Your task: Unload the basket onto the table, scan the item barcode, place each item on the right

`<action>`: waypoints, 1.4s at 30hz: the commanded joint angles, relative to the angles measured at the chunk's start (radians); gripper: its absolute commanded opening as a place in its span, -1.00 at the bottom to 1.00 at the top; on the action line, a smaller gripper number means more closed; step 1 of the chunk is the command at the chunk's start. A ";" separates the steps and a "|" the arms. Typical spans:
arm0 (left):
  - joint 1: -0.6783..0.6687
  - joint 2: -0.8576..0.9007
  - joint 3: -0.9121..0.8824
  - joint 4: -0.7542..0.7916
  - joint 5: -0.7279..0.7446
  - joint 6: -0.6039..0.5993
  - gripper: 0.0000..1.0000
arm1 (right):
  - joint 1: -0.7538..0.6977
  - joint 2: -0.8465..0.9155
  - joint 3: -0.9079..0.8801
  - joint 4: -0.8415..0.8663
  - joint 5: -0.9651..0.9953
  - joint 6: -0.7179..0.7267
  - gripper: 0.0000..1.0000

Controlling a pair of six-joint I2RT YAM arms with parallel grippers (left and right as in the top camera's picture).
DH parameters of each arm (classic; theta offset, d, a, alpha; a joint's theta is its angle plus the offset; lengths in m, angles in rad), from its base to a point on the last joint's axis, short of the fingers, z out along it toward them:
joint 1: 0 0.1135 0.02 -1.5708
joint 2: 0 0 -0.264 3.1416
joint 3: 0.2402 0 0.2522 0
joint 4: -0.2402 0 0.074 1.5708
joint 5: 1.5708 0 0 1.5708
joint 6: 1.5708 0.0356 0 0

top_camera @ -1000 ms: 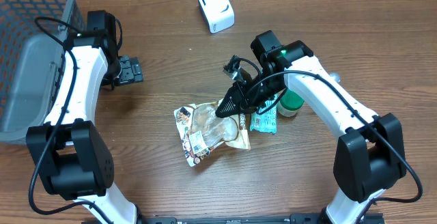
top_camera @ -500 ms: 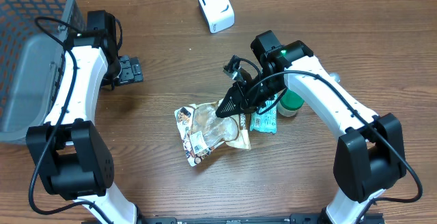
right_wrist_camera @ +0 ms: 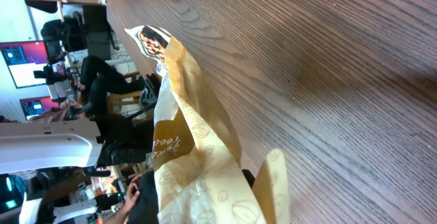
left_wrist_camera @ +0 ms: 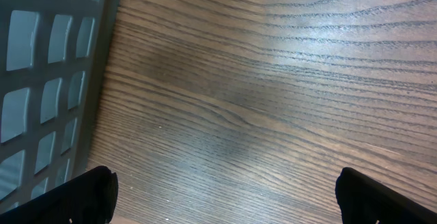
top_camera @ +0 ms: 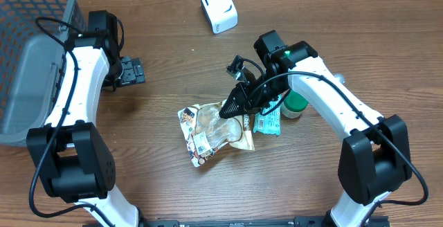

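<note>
The item is a crinkled tan snack bag [top_camera: 208,133] with a white barcode label [top_camera: 199,142] facing up, at the table's middle. My right gripper [top_camera: 229,109] is shut on the bag's upper right edge. In the right wrist view the bag [right_wrist_camera: 194,162] fills the lower middle and hides the fingers. A white scanner [top_camera: 219,7] stands at the back, well away from the bag. My left gripper [top_camera: 131,71] hangs open over bare wood near the basket, its two dark fingertips [left_wrist_camera: 89,197] wide apart with nothing between them.
A grey mesh basket [top_camera: 28,54] takes up the left edge, its wall [left_wrist_camera: 41,67] showing in the left wrist view. A teal packet [top_camera: 268,123] and a green-capped jar [top_camera: 294,106] lie under the right arm, beside the bag.
</note>
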 commanded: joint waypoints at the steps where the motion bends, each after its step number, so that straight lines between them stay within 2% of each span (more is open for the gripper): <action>1: 0.005 -0.006 0.011 0.001 -0.006 -0.003 0.99 | -0.001 -0.032 -0.002 0.005 -0.007 -0.009 -0.92; 42: 0.005 -0.006 0.011 0.001 -0.006 -0.003 0.99 | 0.030 -0.032 -0.002 0.046 0.016 -0.004 -0.92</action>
